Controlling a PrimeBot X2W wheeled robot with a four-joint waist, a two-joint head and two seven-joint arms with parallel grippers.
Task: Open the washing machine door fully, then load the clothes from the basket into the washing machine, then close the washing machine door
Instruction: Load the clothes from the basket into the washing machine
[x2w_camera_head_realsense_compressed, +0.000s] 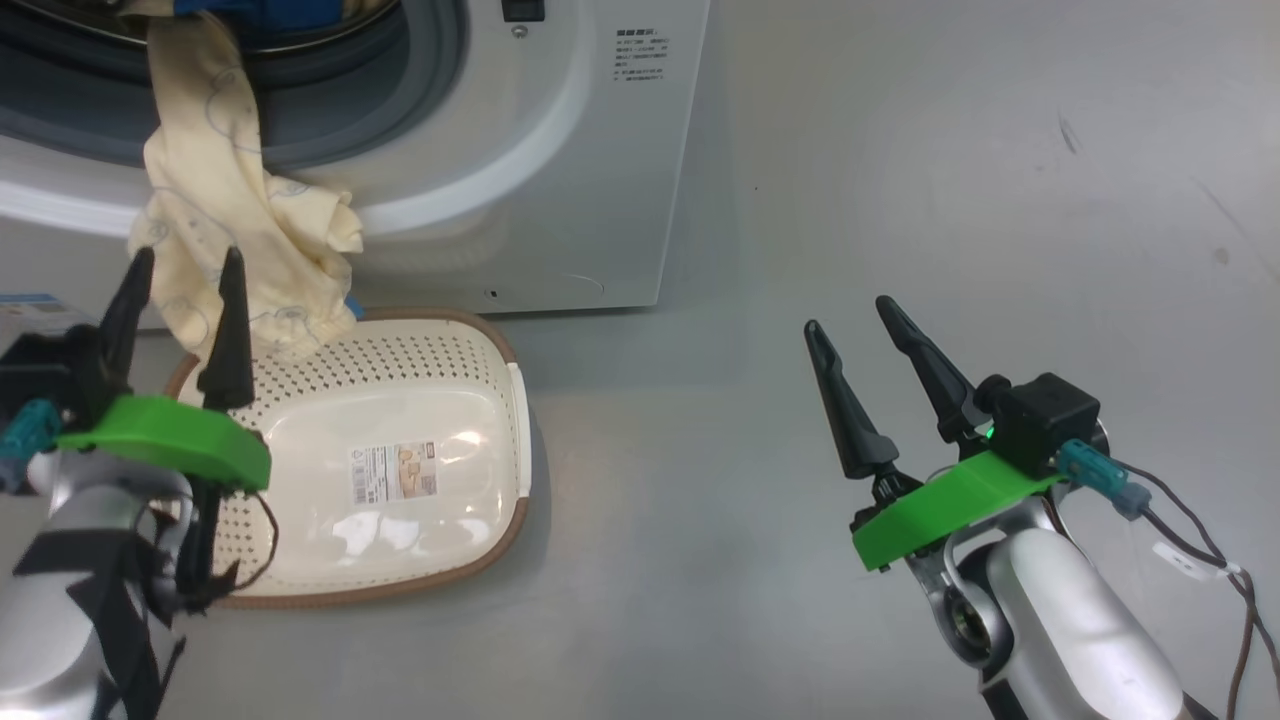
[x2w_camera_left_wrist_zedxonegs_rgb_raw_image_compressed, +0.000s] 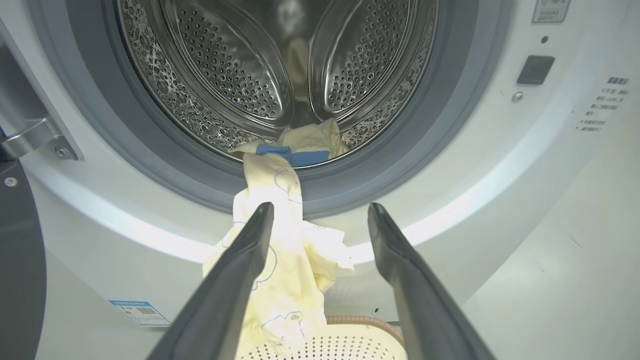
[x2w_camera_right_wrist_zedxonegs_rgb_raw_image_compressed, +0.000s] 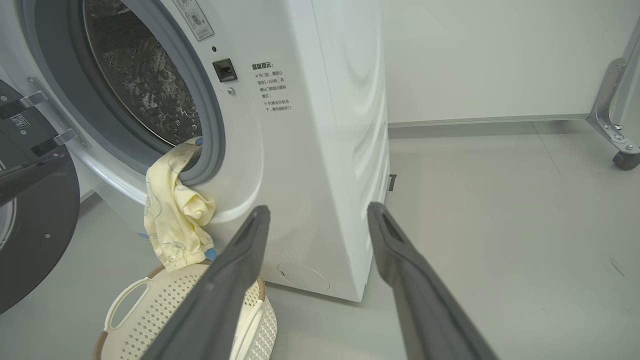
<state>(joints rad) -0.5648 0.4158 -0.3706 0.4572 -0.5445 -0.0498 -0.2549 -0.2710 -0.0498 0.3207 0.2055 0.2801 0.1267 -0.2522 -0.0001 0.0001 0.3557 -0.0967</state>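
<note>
Upper left: clothes (x2w_camera_head_realsense_compressed: 230, 220) half in washing machine (x2w_camera_head_realsense_compressed: 560, 200), tail draped over seal (x2w_camera_left_wrist_zedxonegs_rgb_raw_image_compressed: 350, 190) down to basket (x2w_camera_head_realsense_compressed: 524, 500). Left gripper (x2w_camera_head_realsense_compressed: 190, 258) wide, empty, near tail; right gripper (x2w_camera_head_realsense_compressed: 848, 313) wide, empty, lower right. Risk: slip-out, or pinch under door (x2w_camera_right_wrist_zedxonegs_rgb_raw_image_compressed: 35, 240)

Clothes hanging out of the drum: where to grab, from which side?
Probably the narrow strip of the clothes just below the grey seal, left gripper coming straight from the front: there the fabric hangs as one bunch, above the basket.

A Chinese notice (x2w_camera_right_wrist_zedxonegs_rgb_raw_image_compressed: 272, 85) headed 温馨提示 fronts the washing machine (x2w_camera_right_wrist_zedxonegs_rgb_raw_image_compressed: 325, 160).
</note>
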